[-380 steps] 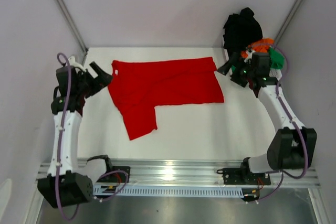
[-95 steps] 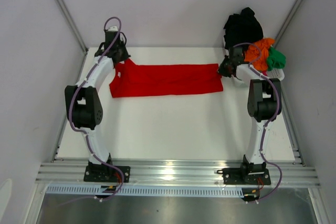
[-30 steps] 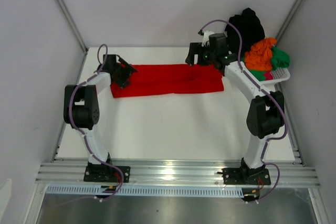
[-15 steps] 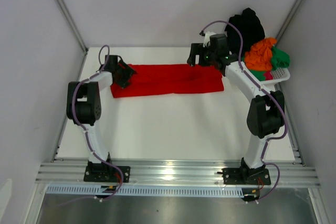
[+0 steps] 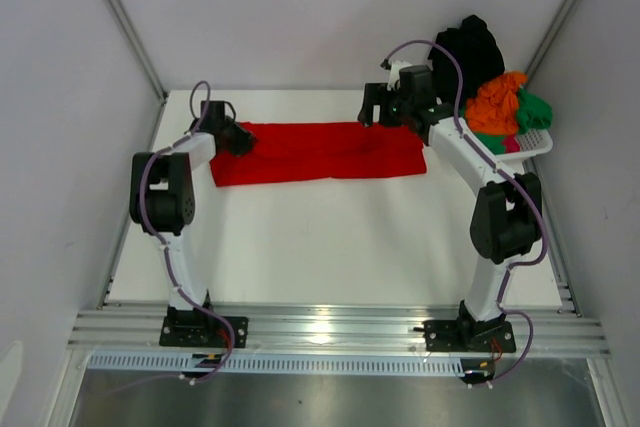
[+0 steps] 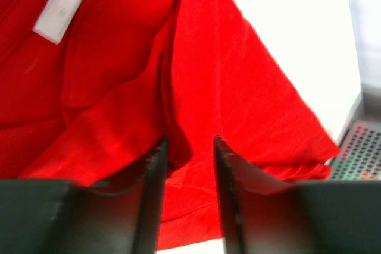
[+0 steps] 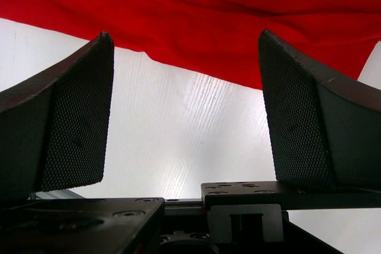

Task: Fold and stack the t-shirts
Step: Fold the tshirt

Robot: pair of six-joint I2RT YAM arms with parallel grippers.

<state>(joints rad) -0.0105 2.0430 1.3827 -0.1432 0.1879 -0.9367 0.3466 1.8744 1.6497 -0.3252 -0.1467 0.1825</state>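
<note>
The red t-shirt (image 5: pixel 320 152) lies folded into a long strip across the far part of the table, its white label (image 6: pixel 58 10) showing in the left wrist view. My left gripper (image 5: pixel 238 137) is down on the shirt's left end; its jaws (image 6: pixel 189 141) stand narrowed with a gap still between them, and a fold of red cloth (image 6: pixel 178 147) bulges into that gap. My right gripper (image 5: pixel 374 109) hovers over the shirt's back edge near its right end, open wide (image 7: pixel 184 34) with nothing between its fingers. Black (image 5: pixel 465 52), orange (image 5: pixel 495 102) and green (image 5: pixel 532 109) t-shirts are heaped at the far right.
A white plastic basket (image 5: pixel 538 141) at the far right corner carries the heap of shirts, with a bit of pink (image 5: pixel 512 145) showing. The white table (image 5: pixel 330 247) ends at a metal rail (image 5: pixel 330 332) near the arm bases. Grey walls close in the sides and back.
The spread red shirt has been folded into a strip. Over the last second my left gripper stayed at its left end and narrowed its jaws. The right gripper has stayed open.
</note>
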